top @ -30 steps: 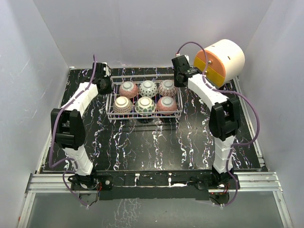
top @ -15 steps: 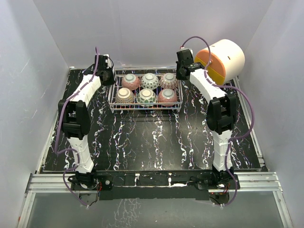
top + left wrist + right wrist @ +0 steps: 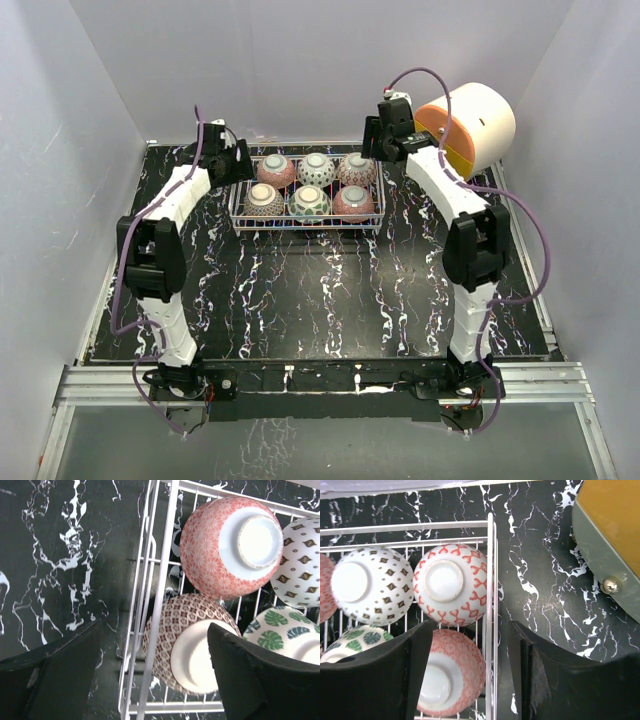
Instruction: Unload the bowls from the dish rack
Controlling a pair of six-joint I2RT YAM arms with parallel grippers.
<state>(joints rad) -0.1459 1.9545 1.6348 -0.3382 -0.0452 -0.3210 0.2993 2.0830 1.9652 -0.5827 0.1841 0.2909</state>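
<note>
Bowls (image 3: pixel 315 168) upside down in dish rack (image 3: pixel 160 595), left jaws spread apart astride its left wall, right jaws spread apart astride its right

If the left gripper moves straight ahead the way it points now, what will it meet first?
Probably the side wire of the dish rack, which runs between the open fingers of the left gripper. The inner finger would likely land on the brown-patterned bowl; depth is hard to judge.
</note>
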